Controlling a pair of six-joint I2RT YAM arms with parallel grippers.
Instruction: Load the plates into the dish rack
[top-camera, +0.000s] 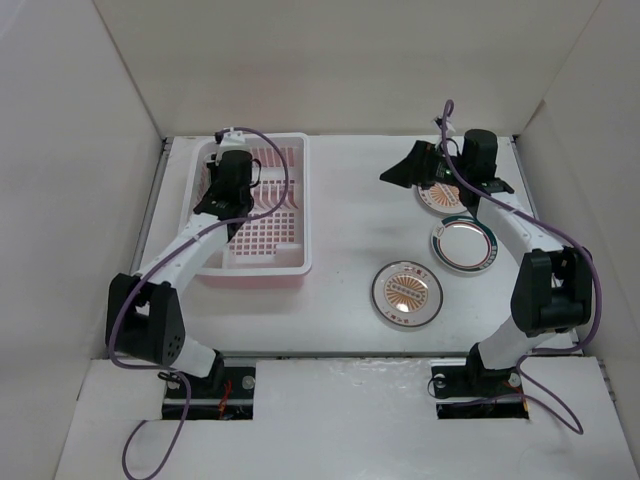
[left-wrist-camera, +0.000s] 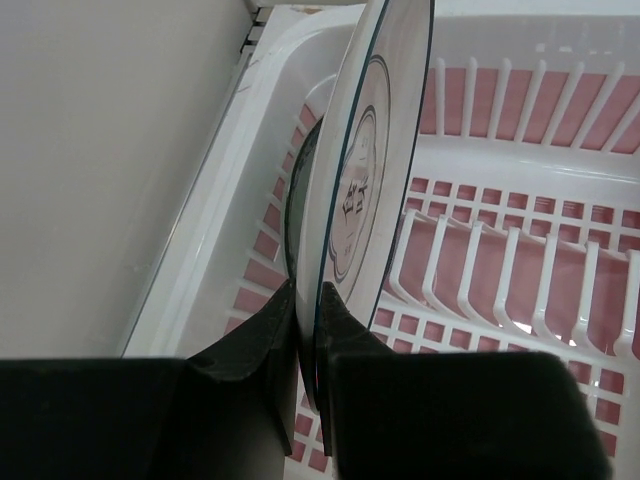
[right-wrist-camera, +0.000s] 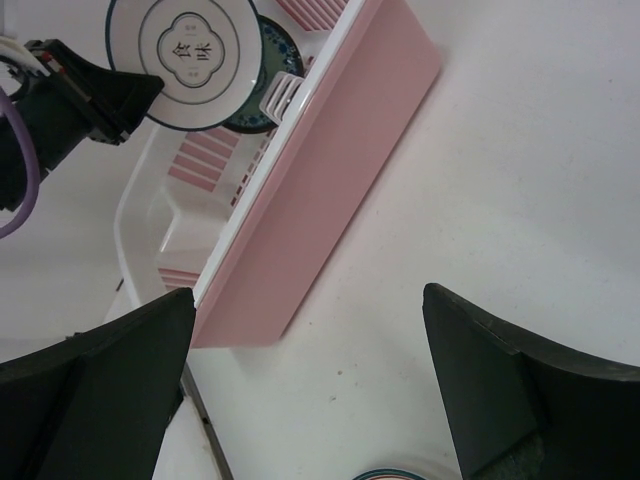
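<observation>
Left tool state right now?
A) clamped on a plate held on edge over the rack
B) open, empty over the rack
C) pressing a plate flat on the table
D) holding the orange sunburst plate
A: the left wrist view shows the left tool pinching the rim of a white plate that stands on edge over the dish rack, right beside a dark plate.
</observation>
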